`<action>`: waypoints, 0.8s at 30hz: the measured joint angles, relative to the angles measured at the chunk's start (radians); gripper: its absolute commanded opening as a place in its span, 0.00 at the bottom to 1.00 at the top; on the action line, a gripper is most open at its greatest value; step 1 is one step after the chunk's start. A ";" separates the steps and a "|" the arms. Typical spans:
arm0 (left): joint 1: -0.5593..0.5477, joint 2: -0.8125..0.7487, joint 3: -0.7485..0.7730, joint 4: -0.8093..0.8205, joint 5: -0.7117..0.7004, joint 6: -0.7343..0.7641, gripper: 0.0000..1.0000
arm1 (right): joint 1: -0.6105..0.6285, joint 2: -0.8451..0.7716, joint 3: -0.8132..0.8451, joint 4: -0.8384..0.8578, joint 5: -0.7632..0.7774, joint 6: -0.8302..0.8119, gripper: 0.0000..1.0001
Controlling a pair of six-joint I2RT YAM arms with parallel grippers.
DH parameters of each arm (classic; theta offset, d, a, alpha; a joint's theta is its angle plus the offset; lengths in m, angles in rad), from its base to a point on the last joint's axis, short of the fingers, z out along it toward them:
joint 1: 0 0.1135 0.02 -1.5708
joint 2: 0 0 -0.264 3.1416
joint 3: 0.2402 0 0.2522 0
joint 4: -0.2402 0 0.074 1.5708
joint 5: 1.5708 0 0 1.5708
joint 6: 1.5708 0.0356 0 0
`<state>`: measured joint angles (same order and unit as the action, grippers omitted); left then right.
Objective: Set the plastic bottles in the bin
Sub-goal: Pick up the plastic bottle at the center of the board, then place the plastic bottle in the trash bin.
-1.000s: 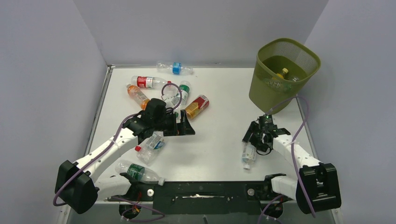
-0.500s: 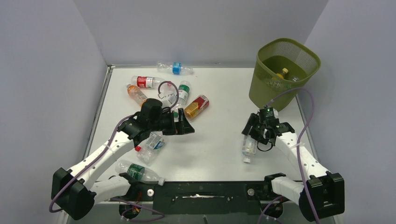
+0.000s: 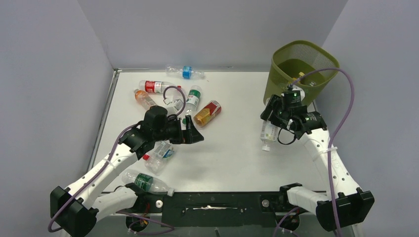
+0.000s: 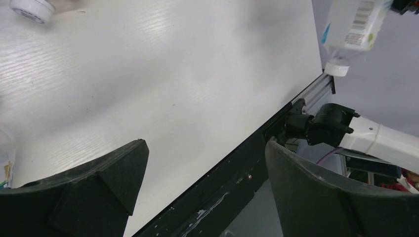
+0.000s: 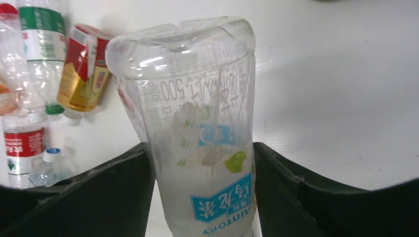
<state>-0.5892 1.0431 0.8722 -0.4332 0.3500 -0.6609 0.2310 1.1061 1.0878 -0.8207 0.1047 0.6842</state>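
- While the right hand (image 3: 277, 117) grips it between its fingers, a clear bottle (image 3: 268, 132) with a blue-and-white label hangs white cap down at centre right, over the white surface (image 3: 232, 153).
- Just upper right of it stands the olive mesh bin (image 3: 282, 96).
- At centre left, the left hand (image 3: 193, 132) gapes wide, holding nothing, beside loose bottles (image 3: 208, 113) lying on the surface.

Premises: a robotics test cell. Plain grey panels (image 3: 49, 74) enclose the white table (image 3: 232, 158) on three sides. A black mounting rail (image 3: 212, 202) carrying two cabled arms (image 3: 111, 160) runs along its near edge.
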 measured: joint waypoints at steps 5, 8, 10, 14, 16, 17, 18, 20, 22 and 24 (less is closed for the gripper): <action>0.003 -0.023 0.000 -0.011 -0.002 0.014 0.90 | 0.000 0.046 0.210 -0.070 0.026 -0.036 0.53; 0.004 -0.042 -0.002 -0.012 -0.003 0.018 0.90 | -0.001 0.089 0.354 -0.096 0.047 -0.064 0.53; 0.005 -0.057 -0.010 -0.013 -0.002 0.018 0.90 | -0.010 0.122 0.447 -0.111 0.059 -0.083 0.53; 0.008 -0.081 -0.030 -0.016 -0.002 0.018 0.90 | -0.059 0.195 0.594 -0.135 0.057 -0.120 0.53; 0.008 -0.093 -0.039 -0.020 -0.002 0.018 0.90 | -0.098 0.229 0.647 -0.145 0.049 -0.132 0.54; 0.008 -0.098 -0.043 -0.021 -0.002 0.018 0.90 | -0.124 0.249 0.680 -0.154 0.040 -0.138 0.54; 0.008 -0.104 -0.048 -0.025 -0.003 0.018 0.90 | -0.150 0.269 0.714 -0.161 0.033 -0.146 0.54; 0.008 -0.111 -0.051 -0.031 -0.002 0.018 0.90 | -0.197 0.308 0.783 -0.172 0.019 -0.156 0.54; 0.009 -0.115 -0.053 -0.034 -0.002 0.018 0.90 | -0.233 0.343 0.854 -0.183 0.004 -0.162 0.54; 0.010 -0.115 -0.053 -0.035 -0.002 0.018 0.90 | -0.269 0.379 0.935 -0.179 -0.017 -0.168 0.54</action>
<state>-0.5797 0.9283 0.8196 -0.4683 0.3477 -0.6426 -0.0376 1.4849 2.0228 -0.9993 0.0879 0.5159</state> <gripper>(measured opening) 0.900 0.638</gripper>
